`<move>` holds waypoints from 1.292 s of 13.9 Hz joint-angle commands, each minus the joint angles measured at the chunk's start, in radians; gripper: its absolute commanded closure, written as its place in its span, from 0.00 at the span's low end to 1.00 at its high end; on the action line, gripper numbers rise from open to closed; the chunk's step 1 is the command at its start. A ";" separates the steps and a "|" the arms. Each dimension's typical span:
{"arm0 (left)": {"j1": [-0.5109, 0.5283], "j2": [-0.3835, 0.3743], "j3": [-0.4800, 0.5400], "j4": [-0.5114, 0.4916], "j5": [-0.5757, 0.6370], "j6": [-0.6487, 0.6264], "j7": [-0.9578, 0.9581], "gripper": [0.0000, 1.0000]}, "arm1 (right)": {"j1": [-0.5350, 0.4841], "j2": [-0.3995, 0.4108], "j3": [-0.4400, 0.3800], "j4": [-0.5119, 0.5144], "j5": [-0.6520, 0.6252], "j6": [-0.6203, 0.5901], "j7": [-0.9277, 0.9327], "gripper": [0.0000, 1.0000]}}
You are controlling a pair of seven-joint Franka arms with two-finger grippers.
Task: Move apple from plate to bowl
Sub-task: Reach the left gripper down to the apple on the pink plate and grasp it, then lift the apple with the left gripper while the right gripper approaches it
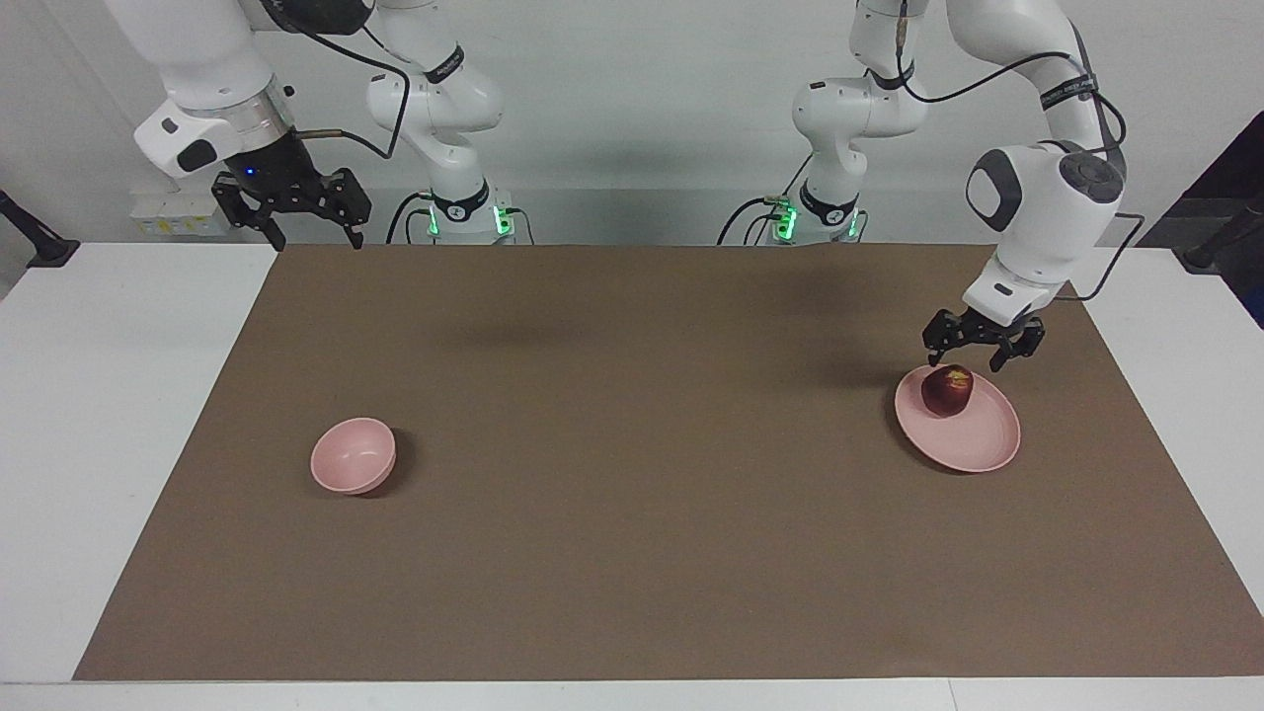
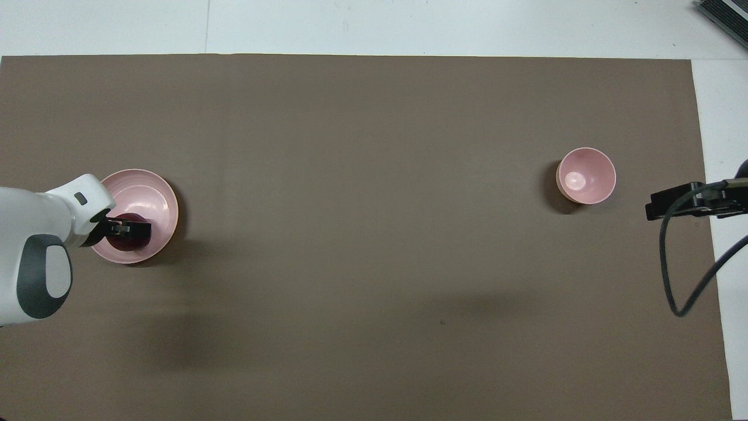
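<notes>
The dark red apple [image 1: 947, 390] sits on the pale pink plate [image 1: 973, 439], on the part of it nearest the robots, toward the left arm's end of the table. My left gripper [image 1: 966, 359] hangs open just above the apple, without touching it. From overhead the left gripper [image 2: 125, 227] covers most of the apple [image 2: 134, 241] on the plate [image 2: 149, 193]. The small pink bowl [image 1: 354, 455] stands empty toward the right arm's end, also seen from above as the bowl [image 2: 586, 175]. My right gripper [image 1: 312, 241] waits open, raised over the mat's edge at the right arm's end.
A brown mat [image 1: 632, 474] covers most of the white table [image 1: 109, 415]. A black cable [image 2: 672, 275] loops down from the right arm near the right gripper [image 2: 657, 206], beside the bowl.
</notes>
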 commanded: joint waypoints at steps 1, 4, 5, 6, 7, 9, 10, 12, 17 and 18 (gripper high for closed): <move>0.008 -0.006 -0.006 -0.028 0.010 0.050 0.006 0.00 | -0.004 -0.001 0.012 0.003 0.053 -0.017 0.058 0.00; 0.008 -0.005 -0.006 -0.022 0.010 0.053 0.007 0.31 | -0.002 -0.001 0.015 -0.007 0.103 -0.023 0.199 0.00; 0.007 -0.003 -0.006 -0.022 0.010 0.051 0.007 0.58 | -0.004 -0.001 0.019 -0.018 0.121 -0.023 0.232 0.00; 0.008 -0.005 -0.006 -0.022 0.010 0.045 0.009 0.77 | -0.004 0.001 0.019 -0.023 0.142 -0.022 0.264 0.00; 0.011 -0.005 -0.006 -0.021 0.010 0.041 0.010 0.88 | -0.002 0.002 0.019 -0.033 0.159 -0.017 0.302 0.00; 0.008 0.001 -0.006 -0.002 0.011 0.036 0.010 0.99 | 0.010 0.001 0.020 -0.062 0.213 -0.012 0.391 0.00; 0.004 0.010 -0.006 0.008 0.011 0.034 0.009 1.00 | 0.030 -0.001 0.019 -0.073 0.227 -0.006 0.443 0.00; -0.001 0.011 -0.008 0.034 0.011 0.033 0.001 1.00 | 0.052 0.005 0.020 -0.075 0.230 0.015 0.496 0.00; -0.006 -0.034 -0.025 0.140 0.007 -0.187 -0.007 1.00 | 0.055 0.037 0.020 -0.086 0.316 0.046 0.589 0.00; -0.015 -0.040 -0.025 0.166 -0.025 -0.240 -0.005 1.00 | 0.059 0.048 0.020 -0.084 0.342 0.050 0.624 0.00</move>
